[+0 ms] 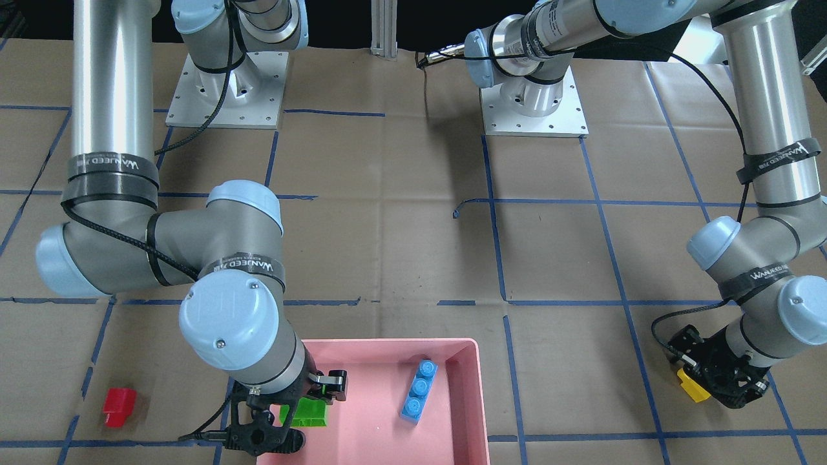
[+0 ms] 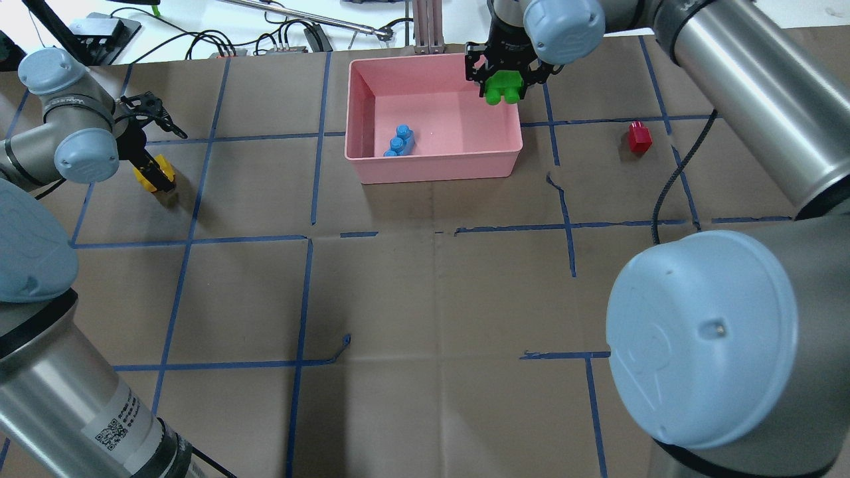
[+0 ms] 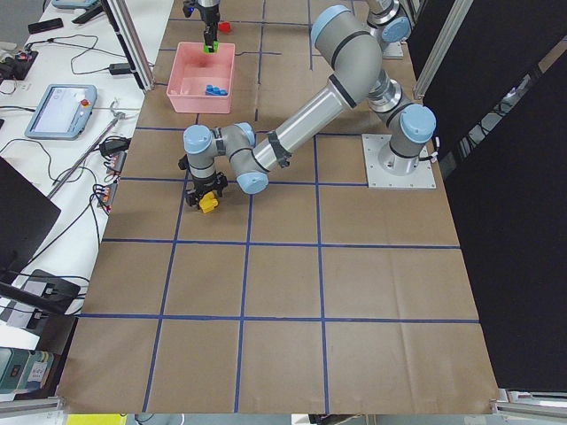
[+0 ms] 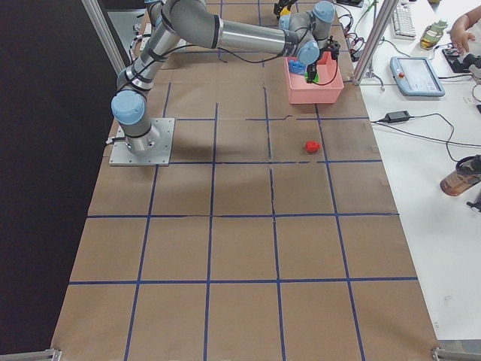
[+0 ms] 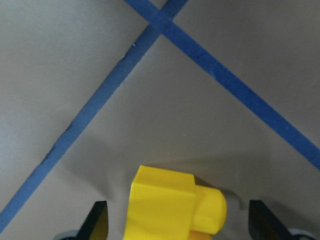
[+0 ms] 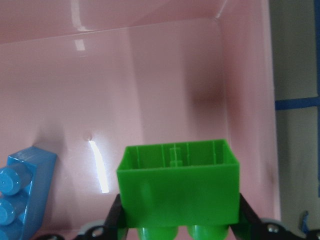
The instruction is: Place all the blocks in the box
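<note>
One green studded brick (image 2: 503, 90) pinched in right pincer (image 2: 503, 83) over smooth pink box (image 2: 431, 164); left pincer (image 5: 177, 225) spread astride yellow brick (image 5: 162, 202).

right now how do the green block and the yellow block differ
The green block hangs over the box; the yellow block lies on the table, far from it. The right gripper clamps the green block; the left gripper straddles the yellow block without touching. Both are studded bricks.

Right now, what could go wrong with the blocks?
The green brick hangs in the right fingers close to the corner rim of the pink tray; dropped, it might clip the rim and bounce out.
The left fingers stand open around the yellow brick, which sits off-centre between them, so it may twist when squeezed.
</note>
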Controlling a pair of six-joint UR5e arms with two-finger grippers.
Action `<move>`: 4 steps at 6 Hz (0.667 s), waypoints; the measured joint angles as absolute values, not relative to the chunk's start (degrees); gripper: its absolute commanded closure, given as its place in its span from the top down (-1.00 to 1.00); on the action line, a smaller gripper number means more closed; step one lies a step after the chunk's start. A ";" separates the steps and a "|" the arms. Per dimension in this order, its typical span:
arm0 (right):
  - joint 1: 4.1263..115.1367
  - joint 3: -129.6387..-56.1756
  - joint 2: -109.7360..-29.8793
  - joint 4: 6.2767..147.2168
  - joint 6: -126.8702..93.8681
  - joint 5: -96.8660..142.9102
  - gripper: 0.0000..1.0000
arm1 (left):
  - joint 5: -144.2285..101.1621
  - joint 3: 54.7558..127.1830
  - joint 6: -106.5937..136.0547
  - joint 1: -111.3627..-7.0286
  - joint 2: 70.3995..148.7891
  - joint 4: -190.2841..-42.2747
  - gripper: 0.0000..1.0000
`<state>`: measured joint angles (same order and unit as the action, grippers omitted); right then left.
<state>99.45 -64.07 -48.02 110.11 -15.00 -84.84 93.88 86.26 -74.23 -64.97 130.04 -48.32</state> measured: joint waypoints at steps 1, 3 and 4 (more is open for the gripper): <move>99.56 -64.16 -47.42 111.53 -16.18 -83.59 0.99 | 93.89 86.28 -73.87 -64.91 130.01 -48.32 -1.00; 99.43 -64.02 -48.56 112.31 -16.79 -83.27 0.99 | 93.43 85.44 -70.17 -65.15 128.69 -50.28 -1.00; 98.97 -63.95 -50.44 111.25 -16.51 -83.64 0.99 | 92.82 84.96 -65.68 -65.73 127.29 -52.85 -1.00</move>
